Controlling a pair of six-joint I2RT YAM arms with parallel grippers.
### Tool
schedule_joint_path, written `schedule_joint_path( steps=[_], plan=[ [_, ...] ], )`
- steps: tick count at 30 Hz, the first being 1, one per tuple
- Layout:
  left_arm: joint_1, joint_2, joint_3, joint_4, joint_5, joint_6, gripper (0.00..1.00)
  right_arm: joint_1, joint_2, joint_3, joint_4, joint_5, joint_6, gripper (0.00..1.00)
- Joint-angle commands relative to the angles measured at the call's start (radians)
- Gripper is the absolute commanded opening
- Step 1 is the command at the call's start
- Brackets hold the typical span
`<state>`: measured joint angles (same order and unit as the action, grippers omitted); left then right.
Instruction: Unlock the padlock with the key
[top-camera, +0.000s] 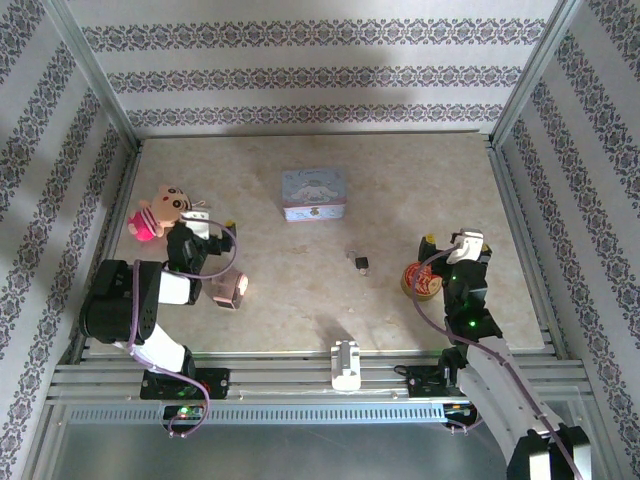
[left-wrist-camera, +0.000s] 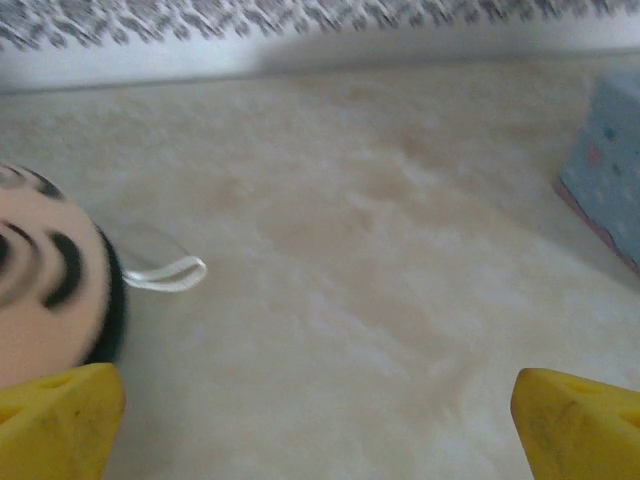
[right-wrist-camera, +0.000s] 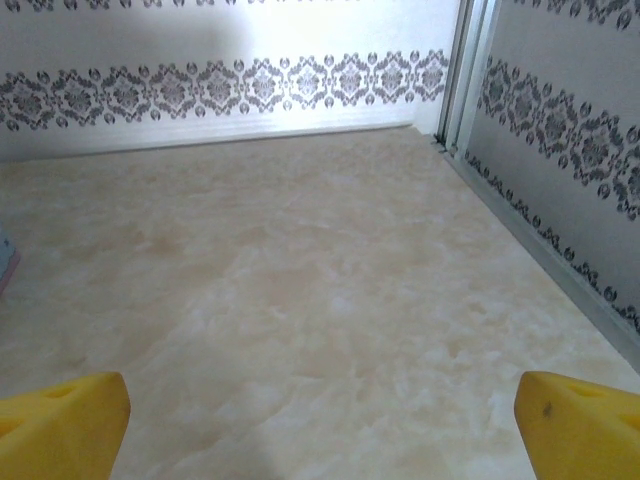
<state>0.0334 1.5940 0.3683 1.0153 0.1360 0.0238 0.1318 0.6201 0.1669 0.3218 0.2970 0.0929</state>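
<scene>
Our left claw (left-wrist-camera: 318, 425) and right claw (right-wrist-camera: 320, 425) both stand wide apart and empty, likely poised to reach. The padlock (top-camera: 360, 263) lies free mid-table, at five o'clock from the tin box (top-camera: 314, 194), between both arms. We cannot pick out the key.

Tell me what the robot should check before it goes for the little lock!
1. Left gripper open, nothing between its fingers: ok.
2. Right gripper open, nothing between its fingers: ok.
3. Padlock lying free on the table, apart from the tin: ok.
4. Key spotted: cannot tell, too faint against the beige surface.
5. A gripper at the padlock: not ok, both are off to the sides.
6. Room around the left gripper: not ok, the plush doll sits close beside it.
</scene>
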Motion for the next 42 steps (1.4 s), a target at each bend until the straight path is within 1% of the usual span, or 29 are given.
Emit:
schedule_joint_path(
  steps=[1, 5, 8, 11, 14, 19, 22, 28, 30, 33, 35, 37, 39, 40, 42],
  plan=[
    [0.023, -0.003, 0.009, -0.048, 0.044, -0.036, 0.99, -0.044, 0.04, -0.038, 0.168, -0.079, -0.043, 0.98],
    [0.022, -0.003, 0.009, -0.049, 0.043, -0.035, 0.99, -0.1, 0.149, -0.038, 0.28, -0.163, -0.052, 0.98],
    [0.022, -0.003, 0.009, -0.047, 0.041, -0.036, 0.99, -0.119, 0.261, -0.014, 0.346, -0.216, -0.081, 0.98],
    [0.022, -0.002, 0.009, -0.047, 0.038, -0.035, 0.99, -0.129, 0.375, -0.011, 0.466, -0.237, -0.087, 0.98],
    [0.022, -0.003, 0.008, -0.046, 0.038, -0.036, 0.99, -0.143, 0.463, -0.017, 0.583, -0.257, -0.061, 0.98],
    [0.021, -0.003, 0.008, -0.044, 0.041, -0.035, 0.99, -0.186, 0.626, 0.013, 0.684, -0.32, -0.007, 0.98],
    [0.022, -0.003, 0.006, -0.043, 0.04, -0.036, 0.99, -0.201, 0.752, 0.007, 0.828, -0.354, 0.016, 0.98],
    [0.021, -0.003, 0.006, -0.041, 0.048, -0.033, 0.99, -0.209, 0.94, 0.028, 0.983, -0.38, 0.027, 0.98],
    [0.022, -0.002, 0.007, -0.044, 0.05, -0.03, 0.99, -0.216, 0.947, 0.042, 0.97, -0.396, 0.034, 0.98],
    [0.021, -0.002, 0.008, -0.044, 0.052, -0.031, 0.99, -0.218, 0.917, 0.082, 0.854, -0.387, 0.034, 0.98],
    [0.021, -0.001, 0.008, -0.044, 0.051, -0.031, 0.99, -0.214, 0.922, 0.106, 0.82, -0.406, 0.023, 0.98],
    [0.021, -0.002, 0.008, -0.044, 0.051, -0.03, 0.99, -0.207, 0.926, 0.138, 0.773, -0.44, 0.003, 0.98],
    [0.02, -0.002, 0.007, -0.045, 0.051, -0.031, 0.99, -0.2, 0.924, 0.168, 0.717, -0.526, -0.039, 0.98],
    [0.021, -0.002, 0.008, -0.044, 0.051, -0.03, 0.99, -0.195, 0.926, 0.171, 0.708, -0.568, -0.056, 0.98],
    [0.021, -0.001, 0.008, -0.044, 0.051, -0.03, 0.99, -0.193, 0.926, 0.171, 0.71, -0.603, -0.066, 0.99]
  ],
)
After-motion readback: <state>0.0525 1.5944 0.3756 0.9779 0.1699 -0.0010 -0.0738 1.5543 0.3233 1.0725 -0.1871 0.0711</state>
